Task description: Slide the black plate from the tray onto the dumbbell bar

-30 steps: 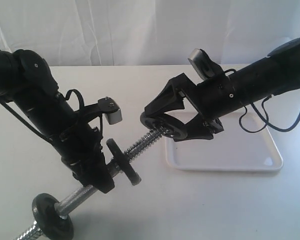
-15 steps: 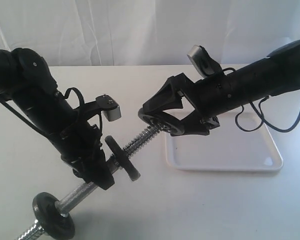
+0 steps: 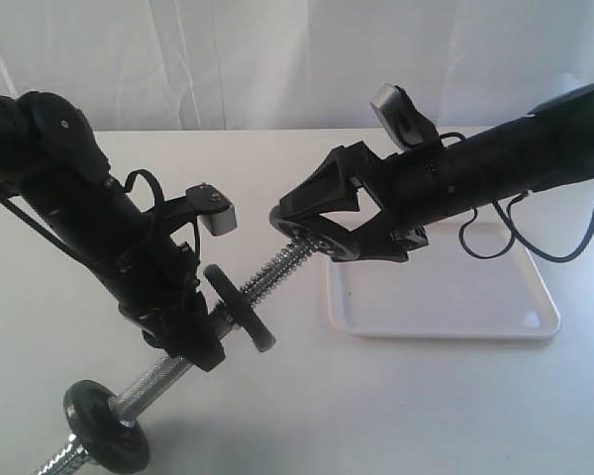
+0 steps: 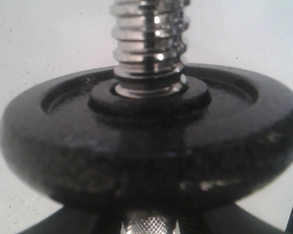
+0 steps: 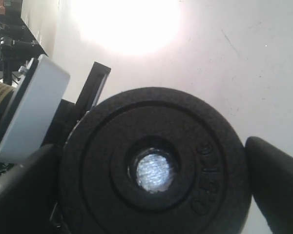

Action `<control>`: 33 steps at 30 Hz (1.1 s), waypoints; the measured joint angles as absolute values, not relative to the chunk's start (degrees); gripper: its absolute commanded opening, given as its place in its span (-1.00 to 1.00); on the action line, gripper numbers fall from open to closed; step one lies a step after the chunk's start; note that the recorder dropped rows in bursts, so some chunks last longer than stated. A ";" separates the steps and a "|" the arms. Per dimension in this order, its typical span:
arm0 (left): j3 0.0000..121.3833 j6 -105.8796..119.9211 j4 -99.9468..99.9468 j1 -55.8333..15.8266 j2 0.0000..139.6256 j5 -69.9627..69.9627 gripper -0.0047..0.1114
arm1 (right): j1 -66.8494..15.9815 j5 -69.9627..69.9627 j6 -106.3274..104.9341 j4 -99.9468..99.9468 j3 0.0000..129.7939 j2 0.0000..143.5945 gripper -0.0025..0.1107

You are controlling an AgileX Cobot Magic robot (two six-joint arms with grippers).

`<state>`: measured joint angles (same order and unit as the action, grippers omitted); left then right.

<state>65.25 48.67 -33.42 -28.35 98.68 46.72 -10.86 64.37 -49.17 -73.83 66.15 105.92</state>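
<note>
On my left, the left gripper [image 3: 200, 348] is clenched on the knurled middle of the dumbbell bar [image 3: 269, 275], which slants from seven o'clock up toward one o'clock. A mounted disc [image 3: 240, 309] sits just above that grip, and an end disc [image 3: 103, 426] hangs low at seven o'clock. Moving right, the right gripper [image 3: 315, 234] grasps the black plate [image 3: 324, 239] by its rim at the bar's upper threaded tip, lifted clear of the tray [image 3: 445, 319], which lies at four o'clock from it.

In the right wrist view the bar's bright end shows through the plate's centre hole [image 5: 152, 171], so they look lined up. My worry is the coarse thread: if I push with the plate tilted off the bar's axis, the hole's edge could catch a ridge and jam, or lever the bar round in the left jaws. A rim-only hold might also let the plate twist.

I cannot tell how far the tip has entered the hole; the right jaws cover that joint. The left fingertips are largely hidden behind the mounted disc [image 4: 151, 141], and glare washes out the right wrist view at twelve o'clock.
</note>
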 measured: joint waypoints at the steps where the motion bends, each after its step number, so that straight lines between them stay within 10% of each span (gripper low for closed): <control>1: 65.25 48.67 -33.42 -28.41 98.65 46.62 -0.92 | -10.86 64.37 -49.43 -74.12 66.15 105.92 -0.96; 33: 65.36 47.65 -34.39 -28.56 99.06 46.63 -0.92 | -11.11 65.24 -53.10 -82.81 66.12 105.80 -0.96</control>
